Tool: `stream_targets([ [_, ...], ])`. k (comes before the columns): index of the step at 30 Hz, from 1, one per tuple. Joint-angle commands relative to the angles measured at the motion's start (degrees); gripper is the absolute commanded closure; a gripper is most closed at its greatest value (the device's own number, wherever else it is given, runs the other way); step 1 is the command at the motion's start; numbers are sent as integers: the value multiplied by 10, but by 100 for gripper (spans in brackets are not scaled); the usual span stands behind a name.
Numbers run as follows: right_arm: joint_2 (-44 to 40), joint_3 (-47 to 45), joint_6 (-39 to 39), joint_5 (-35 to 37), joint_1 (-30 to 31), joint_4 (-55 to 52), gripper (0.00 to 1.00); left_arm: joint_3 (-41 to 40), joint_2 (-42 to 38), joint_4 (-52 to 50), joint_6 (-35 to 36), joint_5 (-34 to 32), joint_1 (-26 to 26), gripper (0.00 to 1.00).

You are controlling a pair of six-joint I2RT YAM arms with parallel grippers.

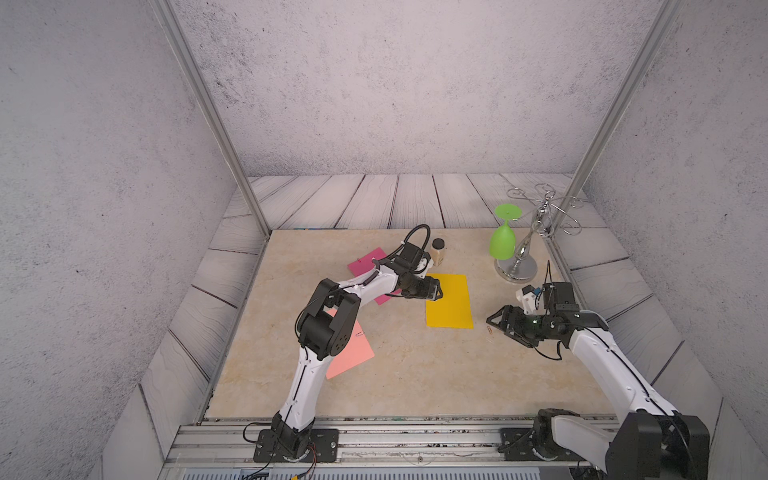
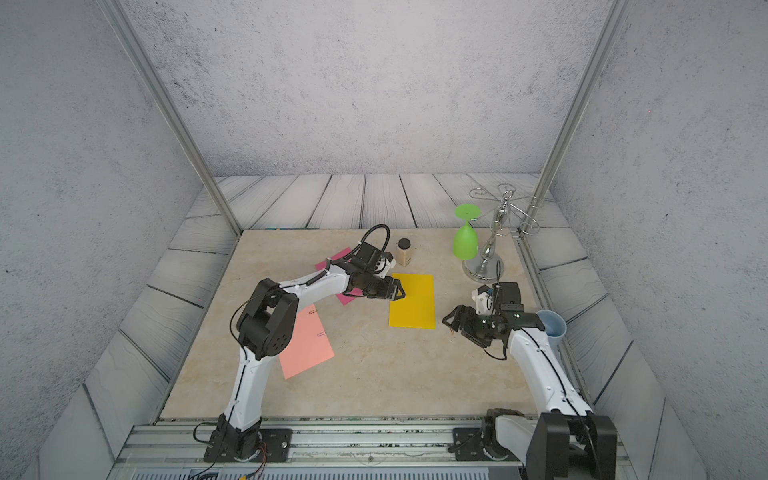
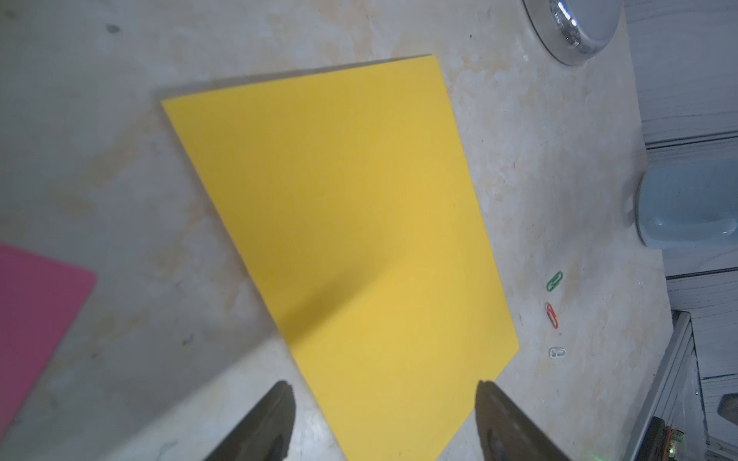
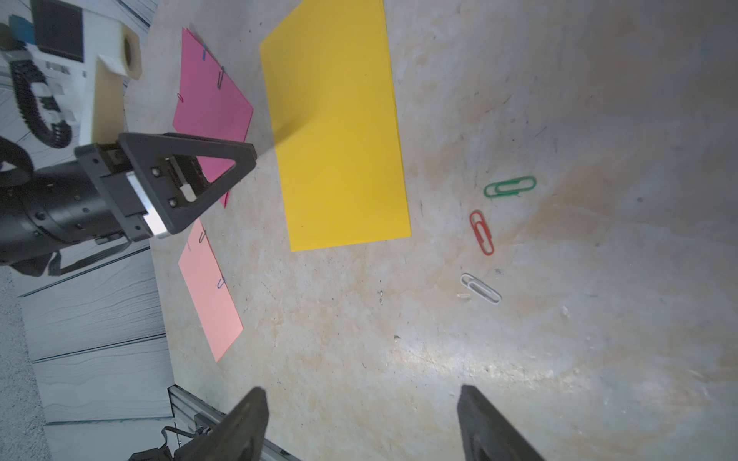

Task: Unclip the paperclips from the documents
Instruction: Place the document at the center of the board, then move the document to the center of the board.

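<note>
While the left tool [image 3: 383, 384] and right tool [image 4: 362, 389] gape empty, we find three paperclips [image 4: 482, 232] loose beside the bare yellow sheet [image 4: 339, 131], with the magenta sheet [image 4: 211, 103] and salmon sheet [image 4: 211, 303] still clipped.

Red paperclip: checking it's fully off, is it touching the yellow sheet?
Apart. Right wrist view shows bare table between the red paperclip and the yellow sheet.
</note>
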Motion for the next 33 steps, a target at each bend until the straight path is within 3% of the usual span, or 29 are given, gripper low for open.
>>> stream_targets([
  [1, 21, 9, 1, 10, 25, 21, 24, -37, -54, 16, 10, -34, 0, 24],
  [8, 45, 29, 9, 31, 82, 44, 24, -131, -157, 15, 19, -89, 22, 26],
  [13, 38, 26, 12, 31, 101, 49, 24, -151, -185, -32, 50, -234, 61, 34],
  [16, 31, 22, 11, 31, 103, 47, 23, -92, -147, -115, 53, -302, 76, 36],
  [19, 26, 23, 10, 28, 103, 43, 23, -22, -94, -191, 62, -325, 82, 38],
  [33, -6, 26, 8, 13, 107, 26, 19, 117, 67, -255, 95, -321, 90, 41],
])
